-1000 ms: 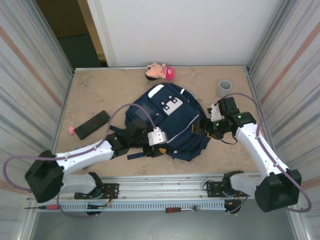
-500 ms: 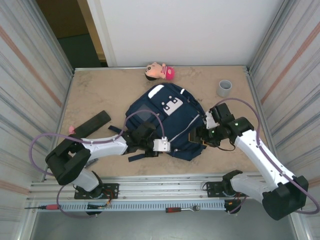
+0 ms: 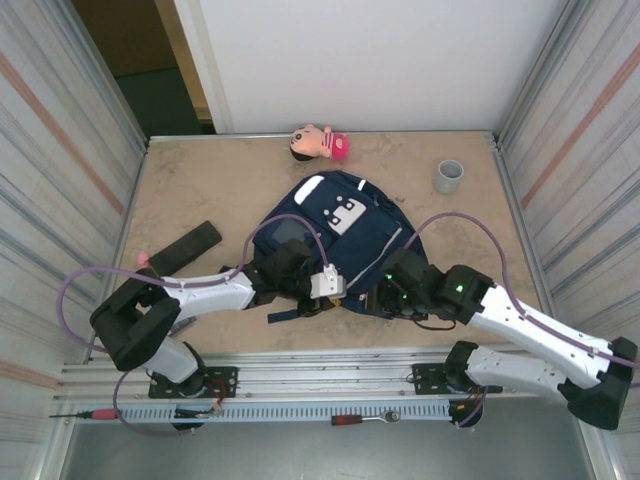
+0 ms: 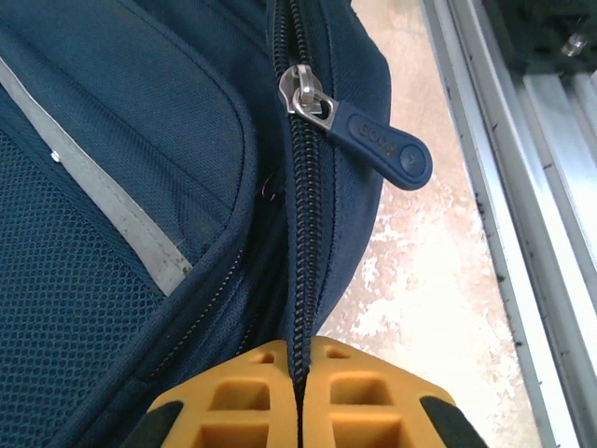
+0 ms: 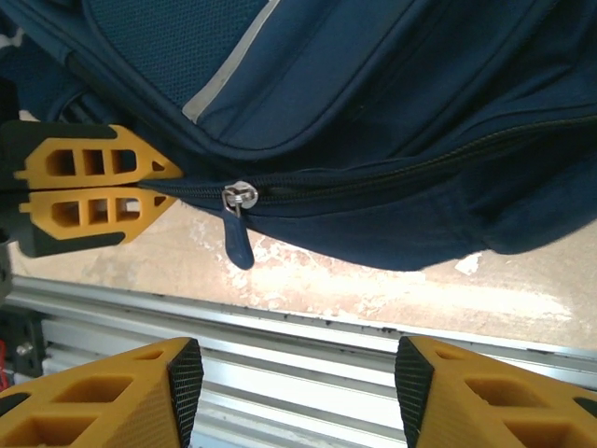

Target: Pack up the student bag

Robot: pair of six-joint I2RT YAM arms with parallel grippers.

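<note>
Lower centre of the overhead frame: the bag point(image 3: 335, 225) lies flat mid-desk point(image 3: 200, 180), its zip still mostly open. The left jaws, wide a second ago, now clench the bag's zip seam at its near edge (fabric pinched between yellow tips). The right jaws, parted and holding nothing, have swung in toward the zip pull point(image 5: 239, 238). Closing looks imminent.

- Mottled beige tabletop point(image 3: 190, 190) lies beneath the jaws of the left gripper point(image 4: 298, 373).
- Aluminium rail point(image 4: 522, 187) runs just right of them.
- Ribbed grey side walls point(image 3: 60, 150) and white back wall point(image 3: 380, 60) stand well beyond.
</note>
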